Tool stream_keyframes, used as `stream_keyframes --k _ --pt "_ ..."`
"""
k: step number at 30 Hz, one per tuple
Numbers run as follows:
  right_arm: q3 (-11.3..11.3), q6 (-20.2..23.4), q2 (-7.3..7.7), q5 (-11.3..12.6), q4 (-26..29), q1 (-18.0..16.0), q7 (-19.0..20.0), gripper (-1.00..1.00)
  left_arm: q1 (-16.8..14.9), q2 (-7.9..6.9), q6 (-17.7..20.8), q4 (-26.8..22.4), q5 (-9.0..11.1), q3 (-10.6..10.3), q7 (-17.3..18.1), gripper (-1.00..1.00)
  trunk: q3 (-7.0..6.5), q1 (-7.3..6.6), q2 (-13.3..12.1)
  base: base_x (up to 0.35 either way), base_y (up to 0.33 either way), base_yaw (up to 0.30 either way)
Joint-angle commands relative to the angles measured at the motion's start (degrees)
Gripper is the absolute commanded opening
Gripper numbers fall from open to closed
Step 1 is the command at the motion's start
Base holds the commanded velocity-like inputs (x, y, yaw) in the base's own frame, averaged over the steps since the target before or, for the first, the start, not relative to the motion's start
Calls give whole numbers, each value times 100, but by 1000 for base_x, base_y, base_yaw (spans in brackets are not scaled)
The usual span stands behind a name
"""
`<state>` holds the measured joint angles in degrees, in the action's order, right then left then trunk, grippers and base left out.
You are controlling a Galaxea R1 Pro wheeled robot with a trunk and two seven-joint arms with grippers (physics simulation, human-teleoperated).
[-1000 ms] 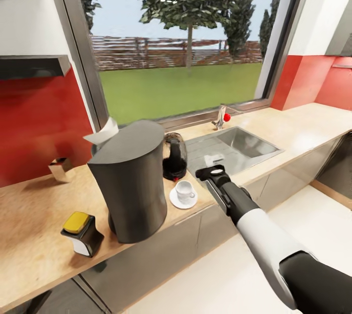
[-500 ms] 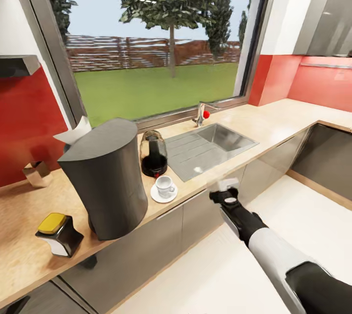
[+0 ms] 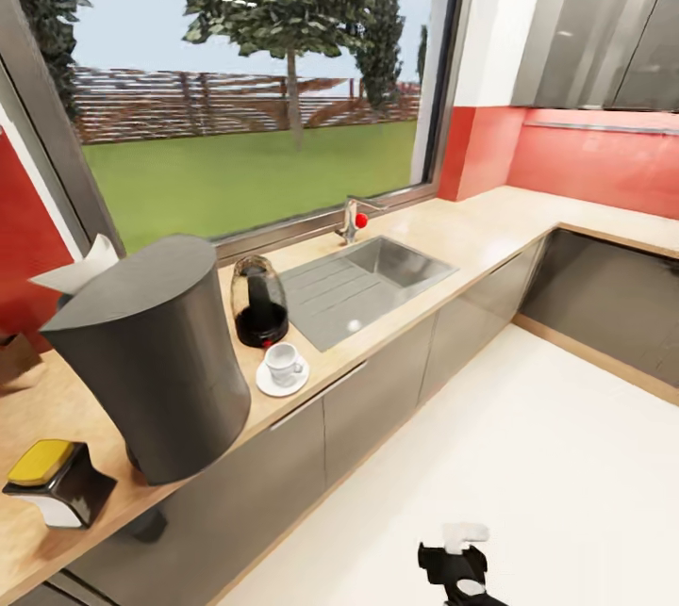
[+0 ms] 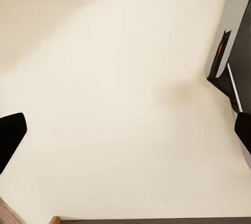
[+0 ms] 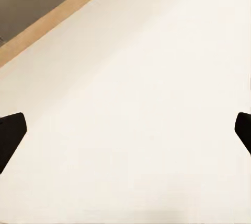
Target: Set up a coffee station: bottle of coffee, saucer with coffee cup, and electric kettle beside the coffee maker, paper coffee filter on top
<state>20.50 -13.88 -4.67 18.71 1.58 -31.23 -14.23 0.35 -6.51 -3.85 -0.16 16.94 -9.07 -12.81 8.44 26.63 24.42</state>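
Note:
The tall dark grey coffee maker [image 3: 146, 356] stands on the beige countertop [image 3: 471, 238], with the off-white paper coffee filter [image 3: 77, 269] on its top. To its right are the glass electric kettle [image 3: 256, 302] and, in front of that, the white coffee cup [image 3: 282, 363] on its saucer [image 3: 281, 387]. A small brown open box is cut by the left edge. My right gripper [image 3: 455, 557] hangs low over the floor, away from the counter, and is open [image 5: 125, 130]. My left gripper [image 4: 125, 130] is open over bare floor.
A black and white container with a yellow lid [image 3: 52, 485] sits at the counter's front left. The steel sink [image 3: 363, 281] and tap [image 3: 351, 218] lie right of the kettle. Grey cabinets [image 3: 377, 399] run below, and the counter turns a corner at the right. Cream floor [image 3: 528, 474] lies in front.
The head view has swung right, so the counter things shifted left. My right arm has dropped from counter height to the bottom of the view, over the floor.

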Motion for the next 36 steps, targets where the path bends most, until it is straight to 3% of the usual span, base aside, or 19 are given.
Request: stream_keyframes --k 1,4,12,14,15,19,21,22,24,33,36 --pt "59 145 -6 45 -7 188 -13 100 0 4 -15 12 54 -46 -7 100 6 3 10 0 0 -256" --pt "60 726 -7 45 -9 719 3 100 0 72 12 30 55 -43 37 100 1 3 10 0 0 -138" --pt "65 1142 -7 45 -17 1821 8 100 17 173 67 217 48 -51 32 100 0 3 10 0 0 -13" --pt "62 1461 -5 45 -16 1908 100 100 25 175 68 259 46 -51 7 100 0 3 10 0 0 0" --pt "61 1700 4 44 -17 1940 410 100 35 170 70 272 46 -51 5 100 0 3 10 0 0 0" --pt "64 1877 31 38 -21 2006 1001 100 74 156 271 286 46 -51 19 100 0 3 10 0 0 0" --pt "61 1896 37 39 -22 2066 1069 100 100 152 719 285 46 -51 14 100 0 3 10 0 0 0" --pt "62 1905 47 39 -20 2162 1094 100 116 150 1357 282 24 -57 9 100 0 3 10 0 0 0" --pt "66 1907 38 39 -19 2241 1104 100 121 152 1655 279 3 -65 7 100 0 3 10 0 0 0" --pt "55 1947 42 56 -21 2331 1104 100 123 167 1781 233 6 -85 -1 100 0 3 10 0 0 0" --pt "51 2566 44 62 -14 2354 1112 100 123 167 1782 228 26 -77 -2 100 0 3 10 0 0 0"
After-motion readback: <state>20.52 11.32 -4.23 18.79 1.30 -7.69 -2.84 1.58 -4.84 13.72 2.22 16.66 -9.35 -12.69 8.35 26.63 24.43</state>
